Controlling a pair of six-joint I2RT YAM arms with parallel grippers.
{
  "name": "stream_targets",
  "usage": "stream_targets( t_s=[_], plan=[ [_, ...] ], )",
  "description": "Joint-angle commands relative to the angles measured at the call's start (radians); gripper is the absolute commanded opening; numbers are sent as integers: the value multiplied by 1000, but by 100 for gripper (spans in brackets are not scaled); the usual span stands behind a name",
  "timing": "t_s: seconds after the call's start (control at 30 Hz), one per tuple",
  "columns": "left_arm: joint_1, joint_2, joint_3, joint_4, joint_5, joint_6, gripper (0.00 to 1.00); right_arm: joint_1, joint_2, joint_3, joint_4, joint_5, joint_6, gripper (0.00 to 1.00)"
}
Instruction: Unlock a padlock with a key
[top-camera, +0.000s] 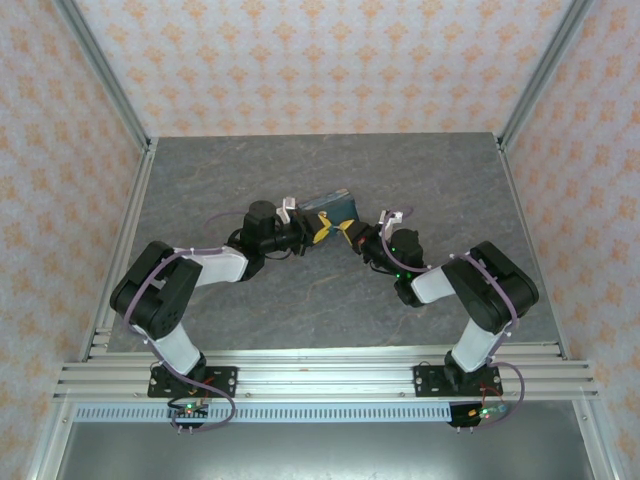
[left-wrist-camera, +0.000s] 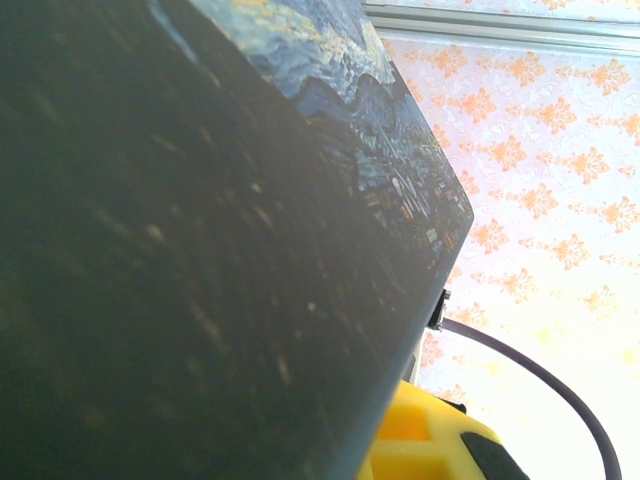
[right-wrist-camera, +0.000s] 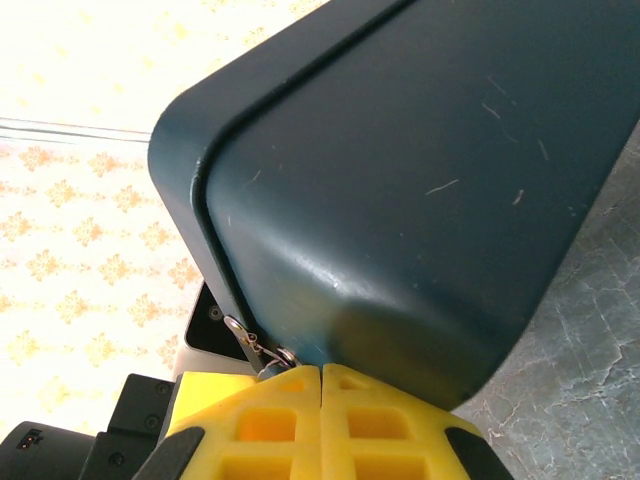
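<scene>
The right gripper (right-wrist-camera: 322, 372) has its two yellow fingers pressed together, with only a thin seam between the pads. A silvery wire clasp on the box shows just above the tip of one finger. It cannot be told whether the pads clamp a key. The dark blue box stands directly ahead of these fingertips, with one rounded corner toward the camera and the grey table (right-wrist-camera: 590, 330) beneath it. The left gripper (top-camera: 318, 232) is closed. Its wrist view shows one yellow finger (left-wrist-camera: 425, 440) low against the dark side of the box (left-wrist-camera: 200, 250), whose upper face bears a swirl pattern. What that gripper holds, if anything, cannot be told. From above, both grippers meet tip to tip at the near side of the box (top-camera: 330, 205), right gripper (top-camera: 352, 232) beside left, near the middle of the table (top-camera: 300, 310).
</scene>
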Motion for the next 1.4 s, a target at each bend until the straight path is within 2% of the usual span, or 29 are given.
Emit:
stream_targets(
  t_s=[0.0, 0.37, 0.63, 0.8, 0.93, 1.1, 1.37],
  plan=[
    [-27, -73, 18, 169, 33, -16, 0, 21, -2, 2, 14, -14, 25, 0],
    [-28, -81, 11, 166, 14, -5, 0, 30, 32, 31, 73, -40, 95, 0],
    [-27, -72, 16, 158, 8, 0, 0, 45, -23, 10, 24, -35, 66, 0],
    [-27, -71, 16, 154, 14, 5, 0, 45, -2, 28, 25, -22, 60, 0],
    [-28, -72, 12, 140, 16, 15, 0, 46, 34, 80, 62, -53, 81, 0],
    [-30, -69, 14, 115, 8, 33, 0, 76, 23, 146, 18, -106, 58, 0],
    [-29, -40, 21, 115, 13, 38, 0, 97, -1, 152, -26, -104, 23, 0]
  ],
)
